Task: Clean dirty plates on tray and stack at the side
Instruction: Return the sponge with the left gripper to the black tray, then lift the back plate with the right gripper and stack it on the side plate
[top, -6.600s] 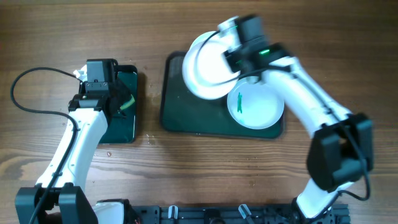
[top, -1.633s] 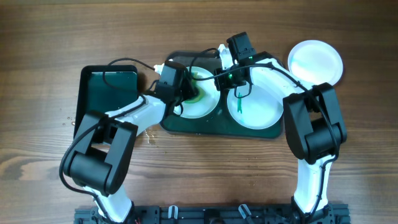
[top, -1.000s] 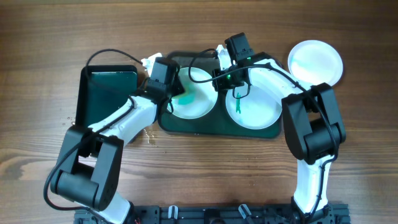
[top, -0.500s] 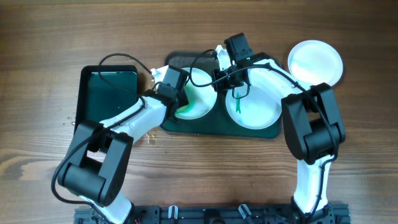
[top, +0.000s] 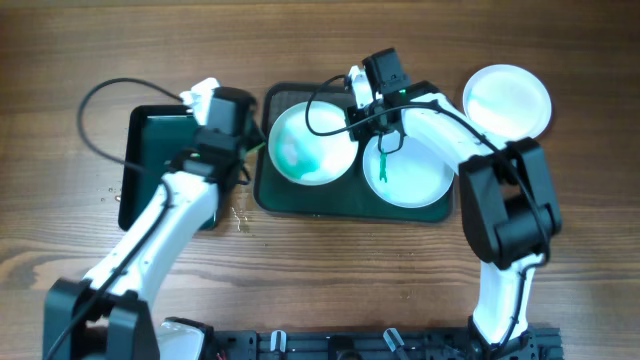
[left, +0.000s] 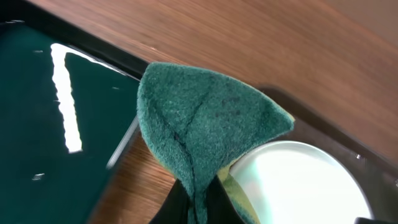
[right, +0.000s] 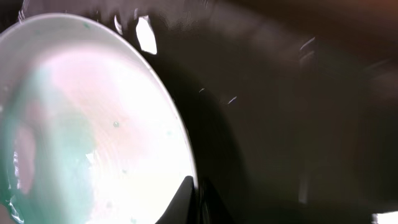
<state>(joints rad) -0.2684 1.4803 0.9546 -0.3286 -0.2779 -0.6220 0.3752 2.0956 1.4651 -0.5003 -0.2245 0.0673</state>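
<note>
The overhead camera looks straight down from high above on the whole tabletop (top: 330, 285). The left wrist camera faces forward and down, very near the green sponge (left: 205, 130), with the left plate (left: 298, 186) behind it. The right wrist camera sits very close to this same plate, which all three views share.

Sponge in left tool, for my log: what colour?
Dark green sponge, yellow-green underlayer; clearest in left wrist view.

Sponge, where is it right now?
Left wrist view: the sponge sits pinched in the left gripper, between the black tray and a white plate.
</note>
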